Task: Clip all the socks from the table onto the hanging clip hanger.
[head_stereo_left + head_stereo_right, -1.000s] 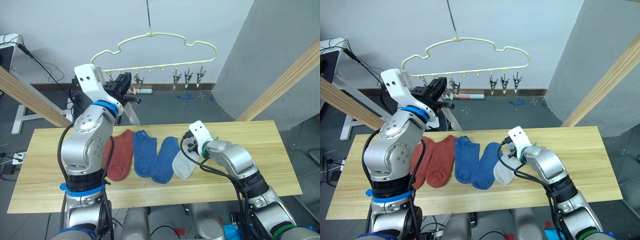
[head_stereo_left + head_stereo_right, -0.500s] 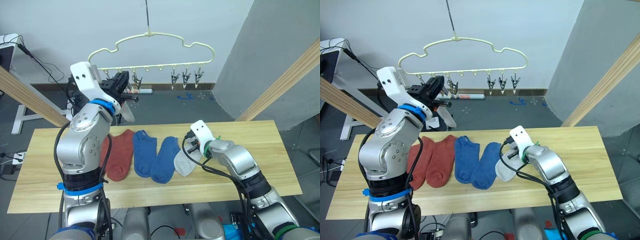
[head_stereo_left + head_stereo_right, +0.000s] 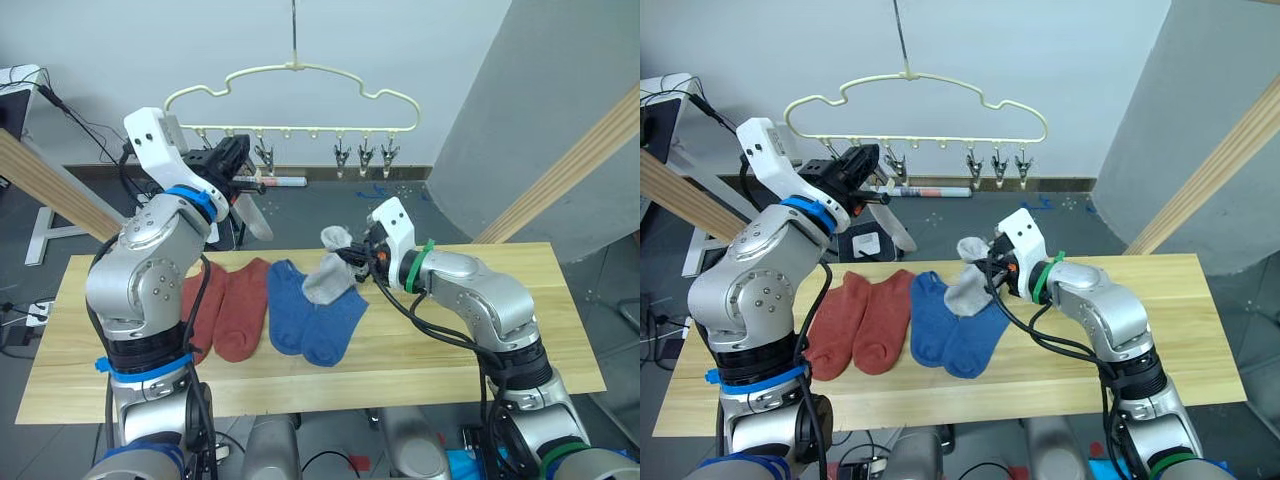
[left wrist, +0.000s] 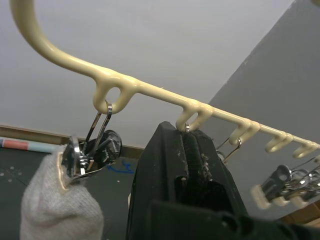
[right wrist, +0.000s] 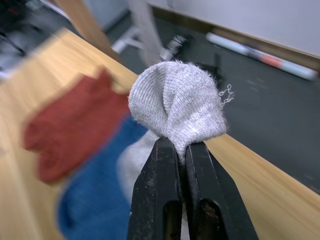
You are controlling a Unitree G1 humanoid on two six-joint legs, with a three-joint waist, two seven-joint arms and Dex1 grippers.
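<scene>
The pale yellow clip hanger (image 3: 290, 75) hangs above the far edge of the table (image 3: 480, 350). My left gripper (image 3: 238, 160) is up at its left clips, shut on the second clip (image 4: 187, 129). One light grey sock (image 4: 60, 215) hangs from the first clip (image 4: 82, 155). My right gripper (image 3: 352, 255) is shut on the other light grey sock (image 3: 325, 280), held above the table over the blue socks; the right wrist view shows the sock (image 5: 175, 105) bunched between the fingers. Two rust-red socks (image 3: 240, 310) and two blue socks (image 3: 335, 320) lie flat in a row.
Thick wooden poles slant at the left (image 3: 50, 190) and at the right (image 3: 560, 170). A grey curved panel (image 3: 530, 100) stands behind the table's right end. Three free clips (image 3: 365, 155) hang at the bar's right end. Cables and a white stand sit on the floor at far left.
My right gripper has lifted the grey sock off the table, up and to the left. The hanger and my left gripper have shifted slightly left.
</scene>
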